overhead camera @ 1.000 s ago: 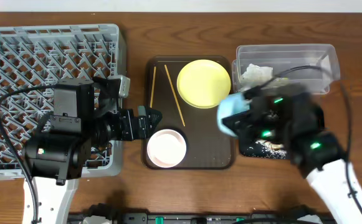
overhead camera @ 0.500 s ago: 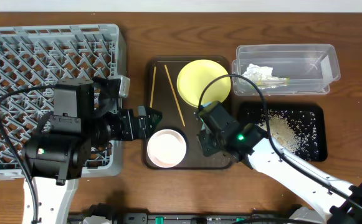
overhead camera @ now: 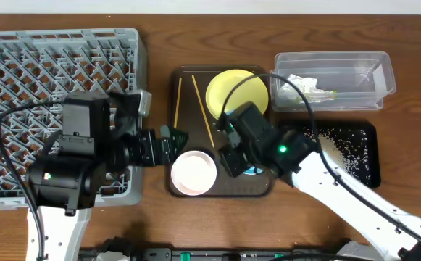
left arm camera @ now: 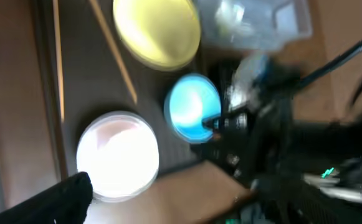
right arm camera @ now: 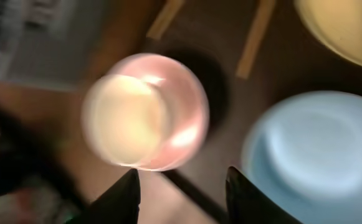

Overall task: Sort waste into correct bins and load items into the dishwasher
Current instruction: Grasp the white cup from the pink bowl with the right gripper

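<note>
The light blue bowl lies on the dark brown tray, mostly hidden under my right arm in the overhead view. My right gripper is open and empty, between the blue bowl and the white bowl. The yellow plate and two chopsticks lie on the same tray. My left gripper is open beside the grey dish rack. Tissue and wrapper lie in the clear tub. Rice scraps lie in the black tray. The white bowl is on the brown tray.
The left arm's body covers the rack's lower right corner. The right arm reaches across the black tray's left part. Bare wooden table shows between the rack and the brown tray and along the front edge.
My right arm swung from above the black tray over to the brown tray. The blue bowl it held now lies on the brown tray, let go. The left arm barely moved.
</note>
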`<state>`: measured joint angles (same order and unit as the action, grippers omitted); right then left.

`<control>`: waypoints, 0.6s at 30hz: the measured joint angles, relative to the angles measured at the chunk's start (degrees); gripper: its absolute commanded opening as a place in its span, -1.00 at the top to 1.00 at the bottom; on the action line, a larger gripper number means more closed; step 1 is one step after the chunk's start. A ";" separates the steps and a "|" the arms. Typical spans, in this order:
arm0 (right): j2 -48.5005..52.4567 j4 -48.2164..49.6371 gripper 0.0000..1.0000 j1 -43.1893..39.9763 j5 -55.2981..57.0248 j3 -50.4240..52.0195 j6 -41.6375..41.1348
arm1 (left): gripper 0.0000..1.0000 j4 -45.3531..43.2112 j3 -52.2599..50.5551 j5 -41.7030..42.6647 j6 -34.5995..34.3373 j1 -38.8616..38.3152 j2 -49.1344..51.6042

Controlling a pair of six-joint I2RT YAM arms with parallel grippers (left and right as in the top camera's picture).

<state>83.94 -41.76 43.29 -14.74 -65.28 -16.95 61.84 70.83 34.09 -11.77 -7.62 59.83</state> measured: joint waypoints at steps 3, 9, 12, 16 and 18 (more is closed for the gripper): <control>0.00 -0.39 0.13 0.33 -4.20 -2.05 -0.87 | -0.88 1.75 0.00 -2.56 0.24 -0.04 -0.07; 0.44 -1.20 0.10 1.55 -5.07 -2.27 -3.26 | -0.88 7.69 0.48 -15.78 -2.08 1.90 -1.07; 2.73 -0.52 0.20 3.02 -3.34 -2.27 -3.87 | -0.88 10.16 1.60 -22.67 -4.00 5.05 -2.73; 9.11 0.90 0.37 4.24 -2.14 -2.27 -4.63 | -0.89 10.19 2.75 -27.74 -5.16 8.68 -6.34; 12.17 1.16 0.39 4.57 -1.68 -2.25 -4.81 | -0.89 10.45 2.97 -28.96 -5.35 9.27 -7.69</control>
<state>96.12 -40.60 47.86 -16.43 -67.53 -21.76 72.29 73.80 5.13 -17.12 1.65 52.14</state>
